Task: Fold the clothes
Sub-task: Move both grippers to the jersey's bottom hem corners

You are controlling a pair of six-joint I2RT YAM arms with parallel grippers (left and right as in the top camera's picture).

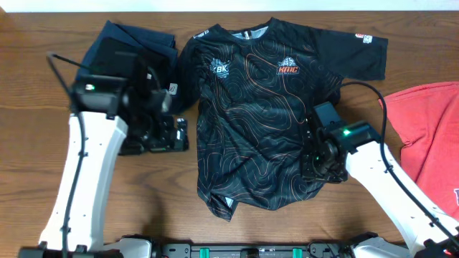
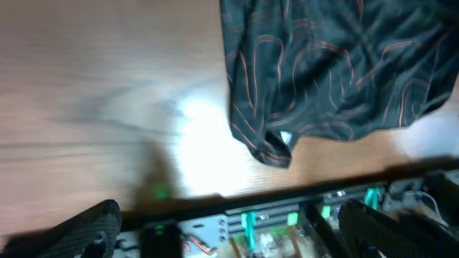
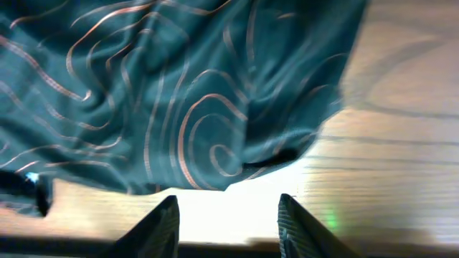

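The black jersey (image 1: 269, 107) with orange-white contour lines lies spread flat, front up, in the middle of the table. Its hem shows in the left wrist view (image 2: 337, 72) and the right wrist view (image 3: 179, 93). My left gripper (image 1: 166, 132) hovers left of the jersey, over bare table; its fingers (image 2: 237, 233) are spread wide and empty. My right gripper (image 1: 315, 161) is at the jersey's lower right hem; its fingers (image 3: 228, 226) are open and empty above bare table just beyond the hem. A red T-shirt (image 1: 430, 136) lies at the right edge.
The wooden table (image 1: 29, 107) shows bare wood at the far left and along the front. The arms' base rail (image 1: 251, 249) with green clips runs along the front edge, also showing in the left wrist view (image 2: 287, 215).
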